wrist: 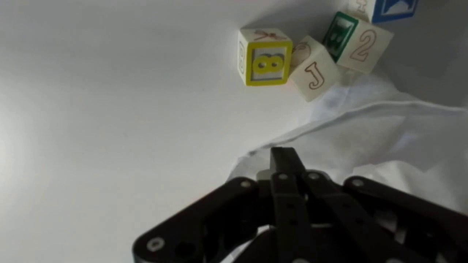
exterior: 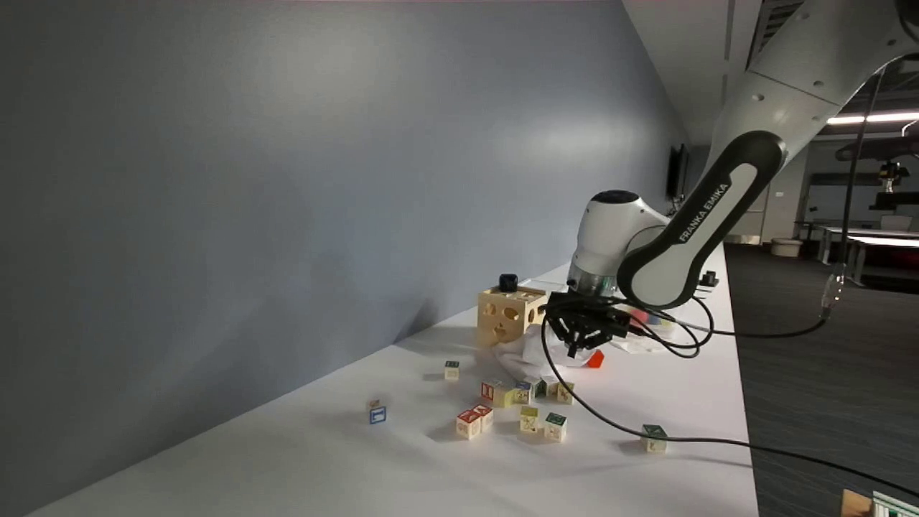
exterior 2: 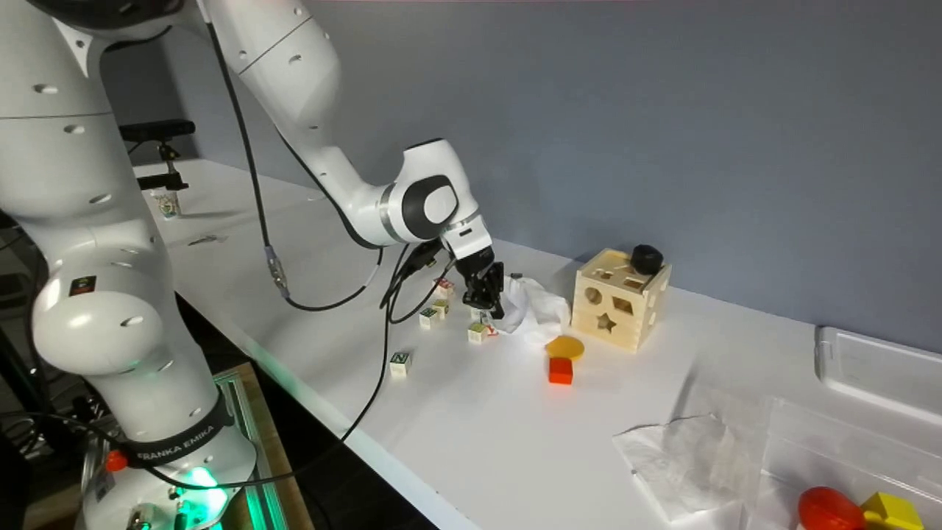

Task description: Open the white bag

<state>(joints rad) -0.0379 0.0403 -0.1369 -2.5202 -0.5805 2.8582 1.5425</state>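
Grey wall (exterior: pixel 287 179) behind a white desk (exterior 2: pixel 478 442)

Crumpled on the desk, the white bag (exterior 2: pixel 541 309) lies between a wooden shape box (exterior 2: pixel 603 298) and scattered toy blocks (wrist: pixel 268 60). In the wrist view, the end effector (wrist: pixel 288 157) is at the bag's edge, fingers tight together; whether they pinch any of it, I cannot tell.

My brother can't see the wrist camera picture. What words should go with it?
Black robot jaws, closed together, reach over a crumpled white bag; whether they pinch it isn't clear. Near the top are a yellow-framed pale cube, a pale cube marked J, a green-edged pale cube marked 2 and a blue-framed pale cube. A white table shows at left.
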